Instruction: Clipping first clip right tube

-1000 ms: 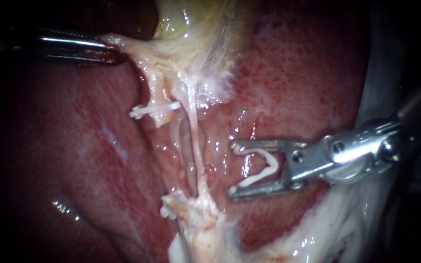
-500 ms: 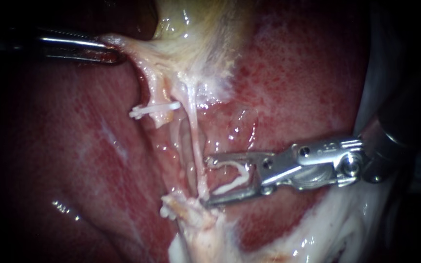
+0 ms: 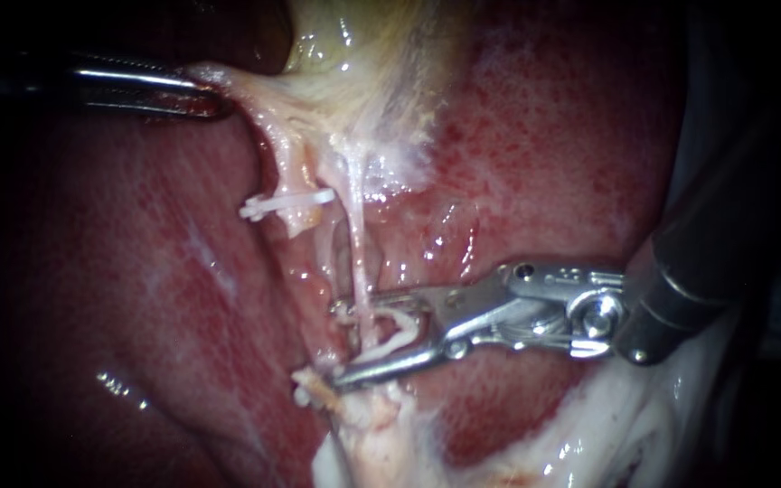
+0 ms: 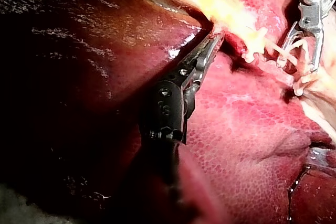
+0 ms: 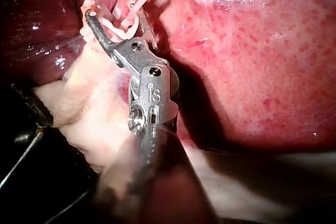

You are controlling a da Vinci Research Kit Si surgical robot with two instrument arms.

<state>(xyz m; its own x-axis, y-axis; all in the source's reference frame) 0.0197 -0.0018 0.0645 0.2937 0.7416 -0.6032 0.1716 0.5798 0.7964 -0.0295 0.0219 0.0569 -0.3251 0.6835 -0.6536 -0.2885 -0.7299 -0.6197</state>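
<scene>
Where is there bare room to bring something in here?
In the endoscope view, bare liver lies open left of the tubes, below the left instrument gripping the gallbladder. More shows above the right instrument. Crowded: the right tube, straddled by jaws carrying an open clip, beside the left tube with its closed clip.

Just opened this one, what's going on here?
The left instrument grips a flap of pale tissue and holds it taut above the liver. Two tubes run down from that tissue. The left tube carries a closed clip. The right instrument holds a loaded clip, open, and straddles the right tube low down, so the tube lies between the clip's arms. That clip is not yet squeezed shut.
</scene>
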